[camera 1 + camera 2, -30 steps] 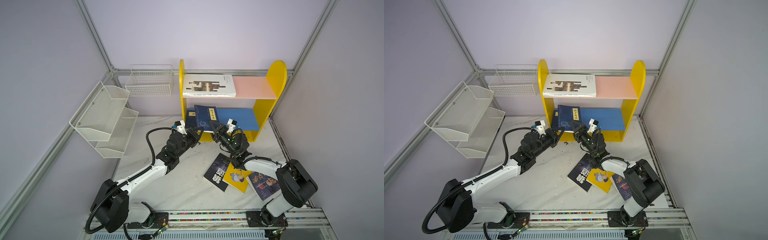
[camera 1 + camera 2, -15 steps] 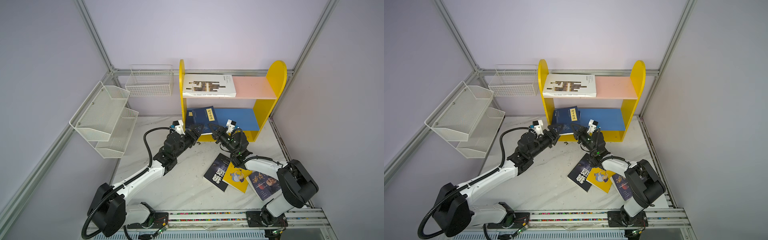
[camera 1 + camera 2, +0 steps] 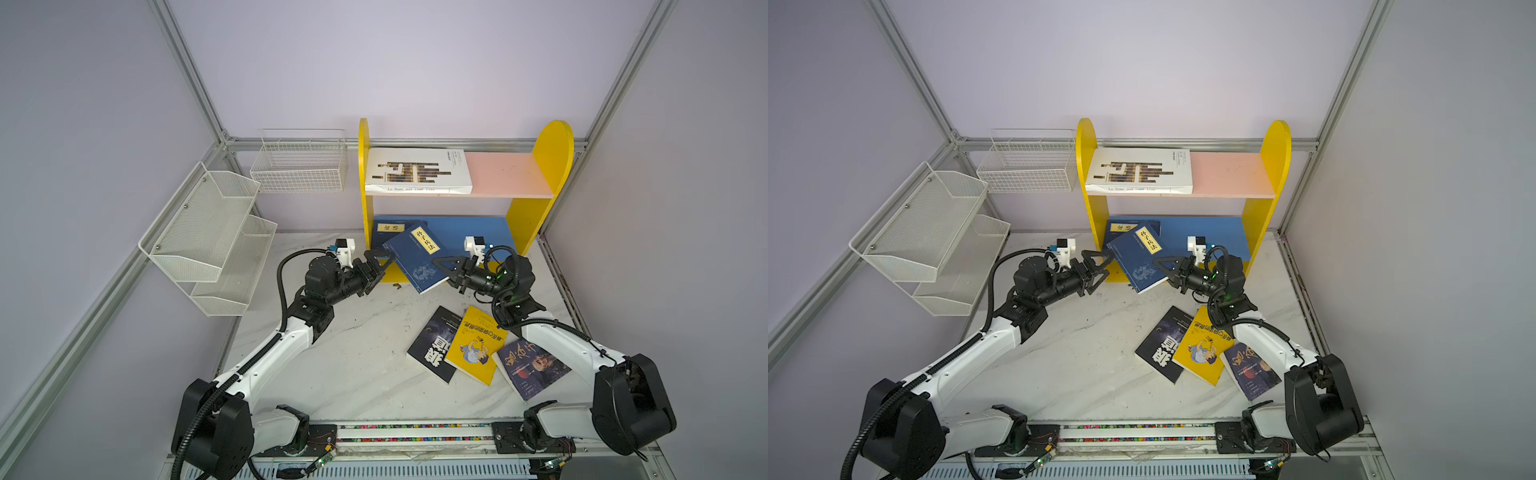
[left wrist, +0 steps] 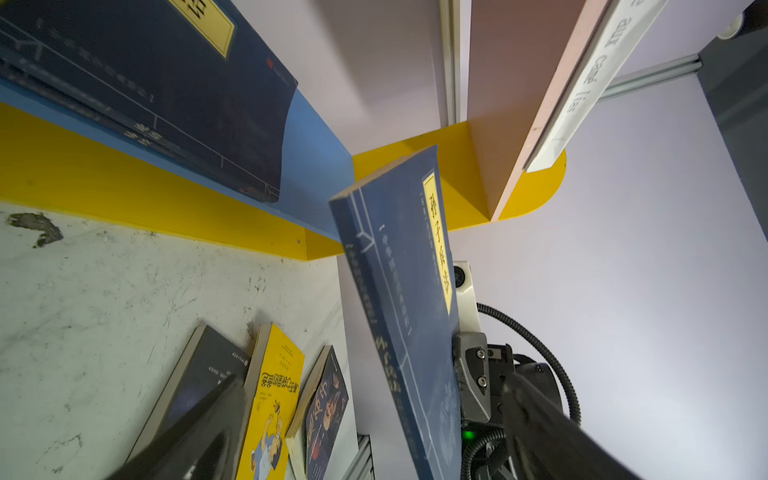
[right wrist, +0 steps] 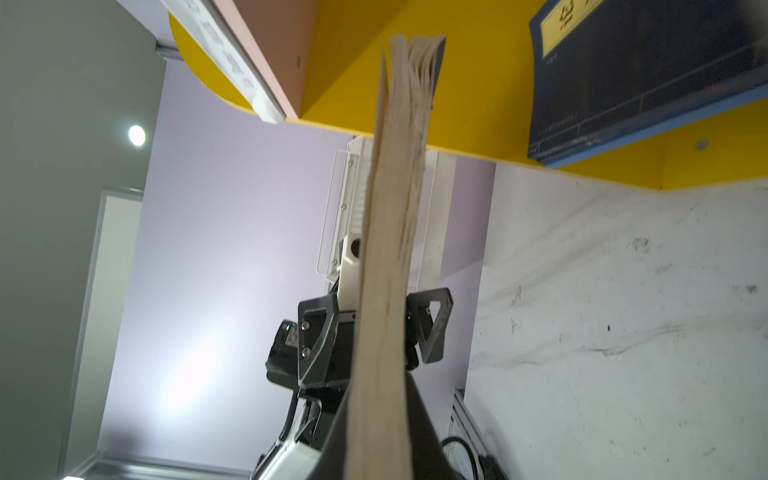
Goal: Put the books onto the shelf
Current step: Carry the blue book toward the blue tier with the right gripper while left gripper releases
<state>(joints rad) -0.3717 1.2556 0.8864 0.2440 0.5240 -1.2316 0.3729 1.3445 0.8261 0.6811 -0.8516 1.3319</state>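
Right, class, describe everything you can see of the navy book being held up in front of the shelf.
The navy book is a paperback with a yellow title label and pale line art on its cover; its cream page edges fan slightly. It hangs tilted in the air before the shelf's blue lower board. The right gripper is shut on one edge; the left gripper stands open around the opposite edge, contact unclear.

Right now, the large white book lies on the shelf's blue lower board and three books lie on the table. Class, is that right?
No. The large white book lies on the pink upper board of the shelf, not the blue lower board, as both top views show. The black book, yellow book and dark-blue book do lie on the table.
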